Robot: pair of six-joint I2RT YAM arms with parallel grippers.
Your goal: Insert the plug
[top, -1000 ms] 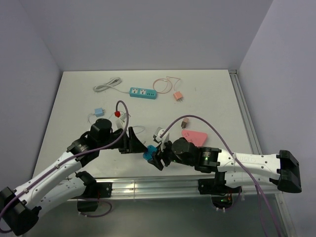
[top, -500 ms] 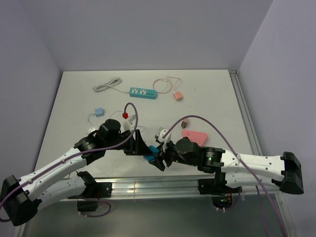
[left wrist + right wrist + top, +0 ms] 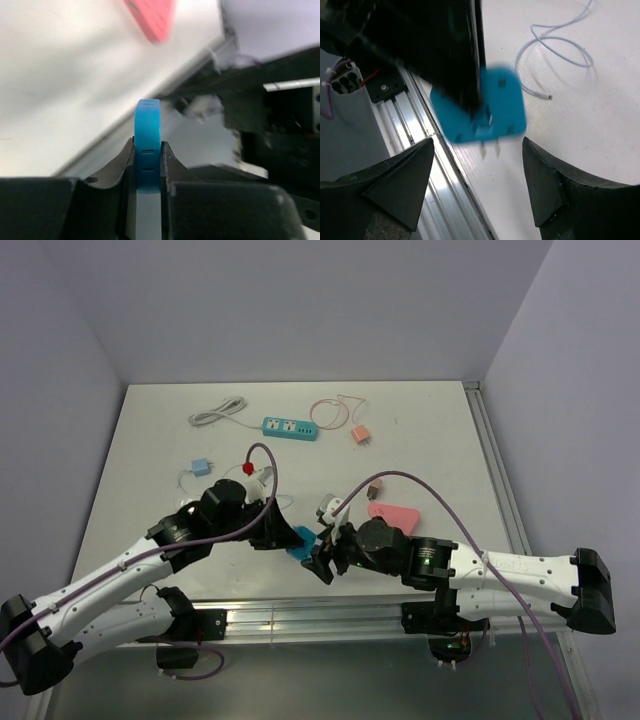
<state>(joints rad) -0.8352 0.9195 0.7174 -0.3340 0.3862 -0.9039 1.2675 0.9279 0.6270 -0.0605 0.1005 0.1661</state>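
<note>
My left gripper (image 3: 148,150) is pinching the blue plug (image 3: 148,122) edge-on, high over the near side of the table (image 3: 430,440), while my right gripper (image 3: 476,150) is standing wide just beside it. I am judging this the handover stage. Next I am needing to pass the plug back to my right gripper.

Left claw (image 3: 147,150) has clamped the blue plug (image 3: 148,125) (right claw (image 3: 476,145) let go).
</note>
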